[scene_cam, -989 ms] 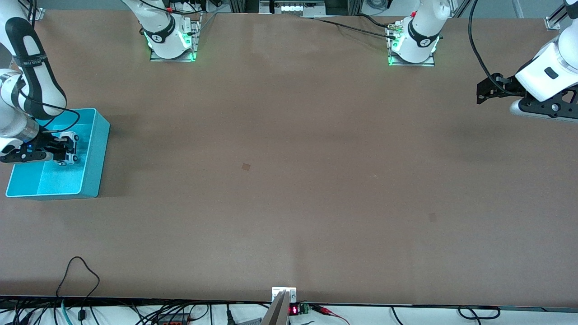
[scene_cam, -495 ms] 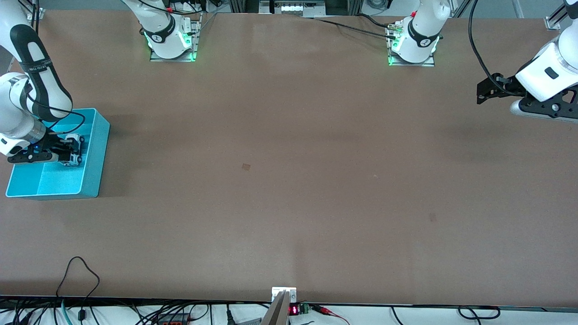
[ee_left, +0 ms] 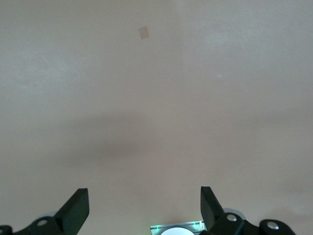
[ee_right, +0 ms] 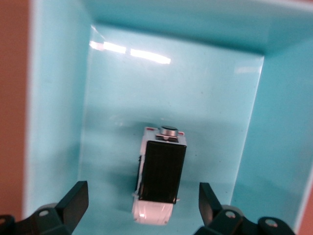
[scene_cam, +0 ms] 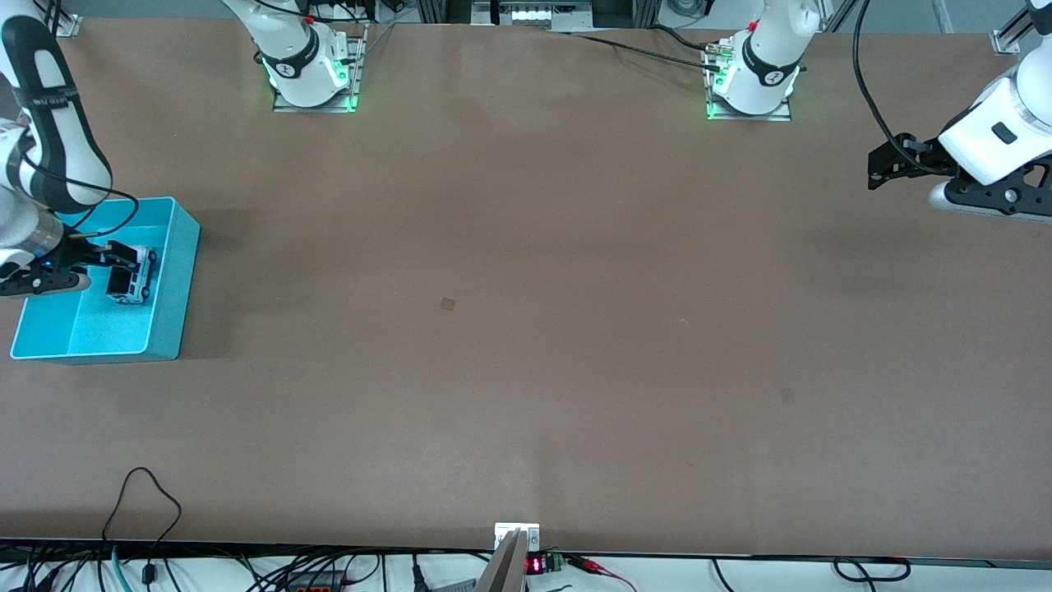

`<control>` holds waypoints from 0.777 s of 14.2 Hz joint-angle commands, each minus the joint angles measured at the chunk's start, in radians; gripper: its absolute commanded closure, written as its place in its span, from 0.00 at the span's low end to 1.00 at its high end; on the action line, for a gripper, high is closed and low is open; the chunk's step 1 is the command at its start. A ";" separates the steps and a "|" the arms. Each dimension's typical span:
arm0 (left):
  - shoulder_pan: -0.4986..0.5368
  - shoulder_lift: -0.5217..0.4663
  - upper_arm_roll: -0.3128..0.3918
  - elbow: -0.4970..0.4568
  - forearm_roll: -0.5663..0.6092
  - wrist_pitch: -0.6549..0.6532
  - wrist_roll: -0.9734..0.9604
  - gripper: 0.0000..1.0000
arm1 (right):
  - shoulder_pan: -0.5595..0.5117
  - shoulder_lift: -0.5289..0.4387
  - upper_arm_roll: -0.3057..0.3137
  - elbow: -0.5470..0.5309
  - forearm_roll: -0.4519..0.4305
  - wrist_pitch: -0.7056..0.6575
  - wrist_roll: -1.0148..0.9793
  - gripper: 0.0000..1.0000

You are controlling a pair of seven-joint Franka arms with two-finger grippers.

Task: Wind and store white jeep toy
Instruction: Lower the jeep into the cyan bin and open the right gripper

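**A:** Start with the table (scene_cam: 526, 329). We see it bare across the middle, and the only container on it is the bin (scene_cam: 173, 279), the blue one at the right arm's end, about nine o'clock from the table's centre in the front view.

**B:** Agreed. And the left tool (ee_left: 144, 210) waits up over its own end of the table, at about three o'clock, fingers spread wide, gripping nothing. Its wrist view shows only bare table under it.

**A:** The change is at the bin. A second ago our right tool (ee_right: 143, 205) was clamped on the jeep (scene_cam: 131, 278) low inside the bin. Now its fingers have sprung fully apart and it has lifted a little.

**B:** Yes, the right wrist view shows the jeep (ee_right: 160, 174) on the bin floor, on its wheels, black roof up, between the open fingers but touching neither. In the front view it sits by the bin's wall toward the table's centre.

**A:** So we judge the storing done: the jeep is released and in the bin.

**B:** What remains, we think, is only to pull the right arm clear without clipping the bin wall.
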 commanded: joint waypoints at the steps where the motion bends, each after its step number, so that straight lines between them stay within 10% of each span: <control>1: 0.006 -0.012 -0.003 0.005 -0.006 -0.018 0.000 0.00 | -0.002 -0.095 0.049 0.018 0.005 -0.108 -0.049 0.00; 11: 0.006 -0.010 -0.001 0.005 -0.007 -0.018 0.003 0.00 | 0.119 -0.155 0.161 0.278 0.099 -0.349 0.034 0.00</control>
